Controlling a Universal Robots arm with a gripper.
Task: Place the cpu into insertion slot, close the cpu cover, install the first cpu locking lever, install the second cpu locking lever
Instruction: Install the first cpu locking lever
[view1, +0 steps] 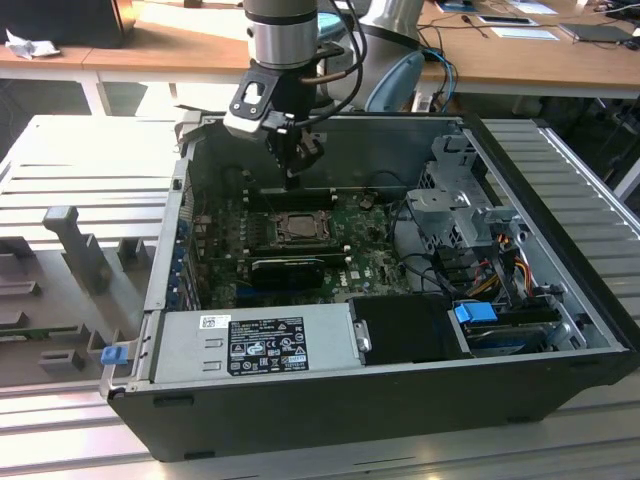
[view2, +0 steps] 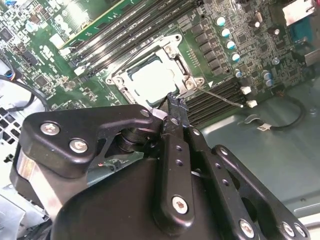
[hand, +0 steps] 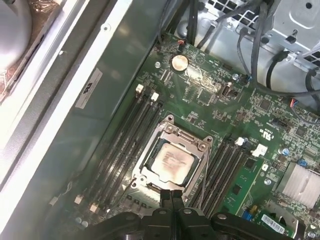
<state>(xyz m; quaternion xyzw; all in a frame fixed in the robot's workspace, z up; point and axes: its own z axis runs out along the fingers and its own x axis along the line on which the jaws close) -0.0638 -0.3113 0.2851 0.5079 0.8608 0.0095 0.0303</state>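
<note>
Exterior view: gripper (view1: 293, 178) seen inside open computer case (view1: 560, 290), over far edge of insertion slot (view1: 298, 228).

Second wrist view: fingers pressed together, nothing gripped. Tip set at socket corner beside thin locking lever (view2: 220, 96). cpu (view2: 150, 82) seated, framed by cpu cover (view2: 181, 67), near edge hidden by gripper.

First wrist view: cpu face seen whole, just beyond fingertips. Contact with cover cannot be judged.

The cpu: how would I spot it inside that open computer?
Look into the open black computer case at the green circuit board on its floor. Near the board's middle sits a square silver-rimmed insertion slot, flanked by long black slots. The cpu is the flat, pale silvery square inside it, unlike the dark parts around.
</note>
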